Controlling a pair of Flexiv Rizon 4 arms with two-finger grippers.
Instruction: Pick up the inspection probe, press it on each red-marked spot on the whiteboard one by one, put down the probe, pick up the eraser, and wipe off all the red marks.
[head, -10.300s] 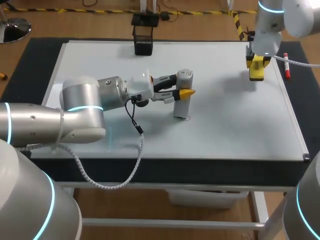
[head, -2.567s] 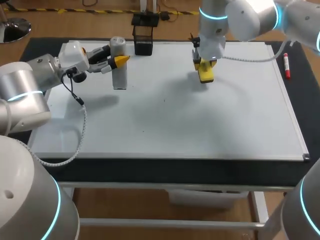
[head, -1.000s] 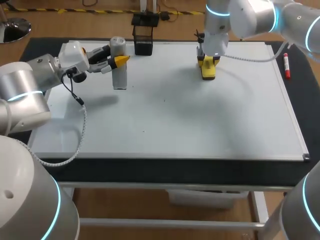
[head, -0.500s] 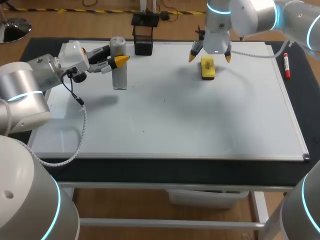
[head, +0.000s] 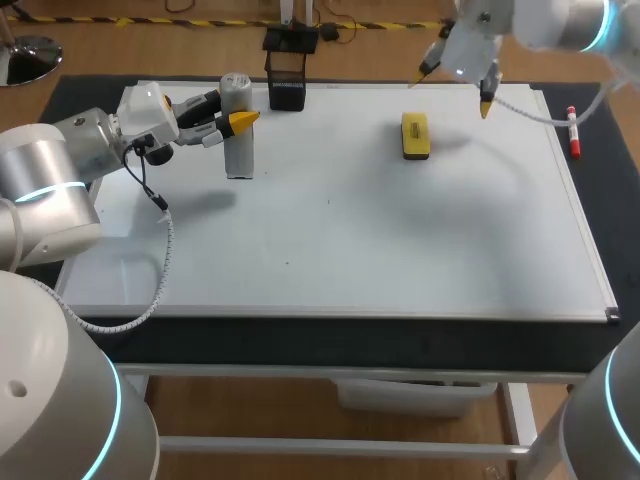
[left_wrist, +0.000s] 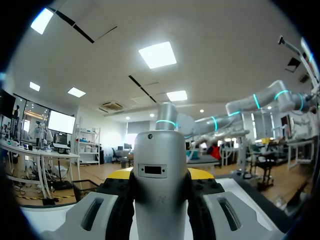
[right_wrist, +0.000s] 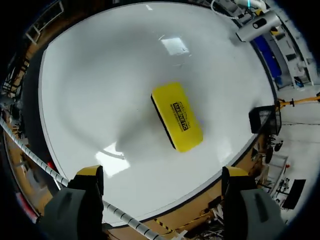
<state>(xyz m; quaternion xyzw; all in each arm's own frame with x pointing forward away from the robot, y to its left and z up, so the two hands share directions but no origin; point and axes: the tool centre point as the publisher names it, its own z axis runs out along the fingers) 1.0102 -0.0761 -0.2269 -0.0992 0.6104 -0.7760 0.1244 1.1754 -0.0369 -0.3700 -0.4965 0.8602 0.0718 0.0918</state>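
The grey cylindrical probe (head: 238, 140) is held upright above the whiteboard (head: 350, 250) near its back left, and my left gripper (head: 235, 118) is shut on its upper part. In the left wrist view the probe (left_wrist: 160, 185) fills the space between the fingers. The yellow eraser (head: 416, 134) lies flat on the board at the back, right of the middle. My right gripper (head: 456, 88) hangs open above and behind the eraser, holding nothing. From the right wrist, the eraser (right_wrist: 177, 116) lies ahead of the open gripper (right_wrist: 162, 175). I make out no red marks, only two tiny dark specks.
A black holder (head: 287, 80) stands at the board's back edge, just right of the probe. A red marker (head: 573, 131) lies on the dark mat beyond the board's right edge. The front half of the board is bare white surface.
My right gripper opened, let go of the eraser on the board, then rose and drew back to the right. The left arm has moved the probe from mid-board to the back left.
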